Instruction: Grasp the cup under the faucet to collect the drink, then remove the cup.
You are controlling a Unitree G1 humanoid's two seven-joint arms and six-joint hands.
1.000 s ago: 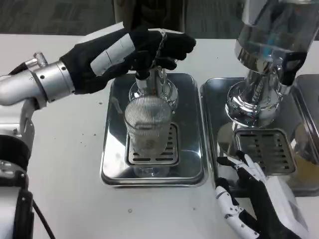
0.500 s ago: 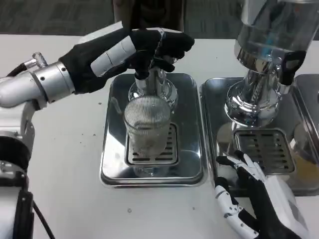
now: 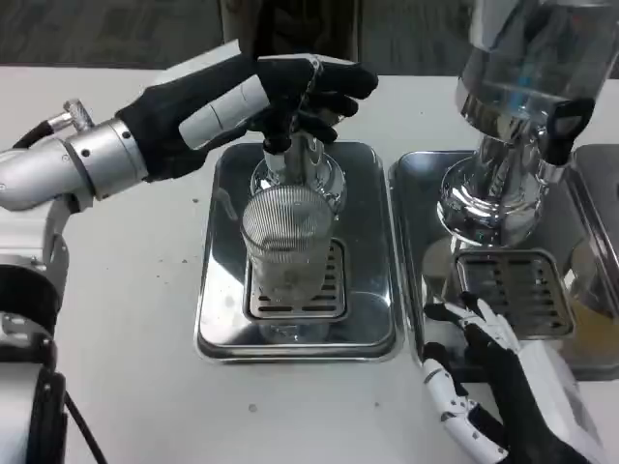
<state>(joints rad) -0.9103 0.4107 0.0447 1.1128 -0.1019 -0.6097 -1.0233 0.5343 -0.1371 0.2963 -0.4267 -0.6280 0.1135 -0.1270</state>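
White table (image 3: 135,319), two steel trays; left hand (image 3: 242,101) fingers holding faucet (image 3: 280,145); right hand (image 3: 503,387) fingers wide.

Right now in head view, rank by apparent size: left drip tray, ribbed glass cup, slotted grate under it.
1. left drip tray
2. ribbed glass cup
3. slotted grate, though the cup hides much of it, so 2 versus 3 is unsure.

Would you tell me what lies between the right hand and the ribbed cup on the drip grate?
In the head view, the raised right rim of the steel tray and the narrow gap beside the next tray separate the right hand from the cup.
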